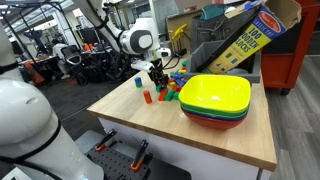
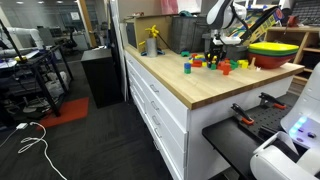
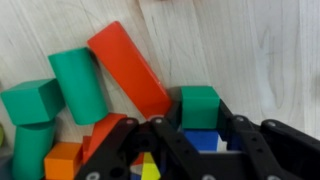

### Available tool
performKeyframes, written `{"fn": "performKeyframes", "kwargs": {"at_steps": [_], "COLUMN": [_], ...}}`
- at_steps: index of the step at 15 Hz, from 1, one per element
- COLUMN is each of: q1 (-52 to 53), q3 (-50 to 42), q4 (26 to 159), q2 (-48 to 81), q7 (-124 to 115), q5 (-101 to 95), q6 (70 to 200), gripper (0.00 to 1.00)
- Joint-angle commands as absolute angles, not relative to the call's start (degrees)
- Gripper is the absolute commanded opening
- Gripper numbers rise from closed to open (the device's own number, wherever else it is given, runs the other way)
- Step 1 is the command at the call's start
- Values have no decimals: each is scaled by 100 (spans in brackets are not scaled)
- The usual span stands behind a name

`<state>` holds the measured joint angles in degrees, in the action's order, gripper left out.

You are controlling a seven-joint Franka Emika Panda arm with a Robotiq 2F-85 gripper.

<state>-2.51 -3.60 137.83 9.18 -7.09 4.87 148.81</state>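
Claw [image 3: 203,121] low over the block pile at the far end of the bench [image 3: 255,50]

The jaws straddled a green cube. The pads most likely pressed it. A blue block lay close by it, with a long red block [image 3: 130,68] and a green cylinder [image 3: 80,85] to the left. A clean grip probably called for a centred, slow squeeze, keeping the fingers on both sides of the cube.

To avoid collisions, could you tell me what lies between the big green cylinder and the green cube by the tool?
A long red block lies slantwise between the green cylinder and green cube, shown in the wrist view.
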Motion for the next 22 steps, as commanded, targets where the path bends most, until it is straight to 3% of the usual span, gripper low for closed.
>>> {"fn": "performKeyframes", "kwargs": {"at_steps": [1,22], "q1": [-250,-3], "q3": [-347,-50], "q4": [13964,14186], "q2": [617,644], "q7": [-825,-705], "q5": [551,468], "q6": [14812,14955], "gripper": [12,12]}}
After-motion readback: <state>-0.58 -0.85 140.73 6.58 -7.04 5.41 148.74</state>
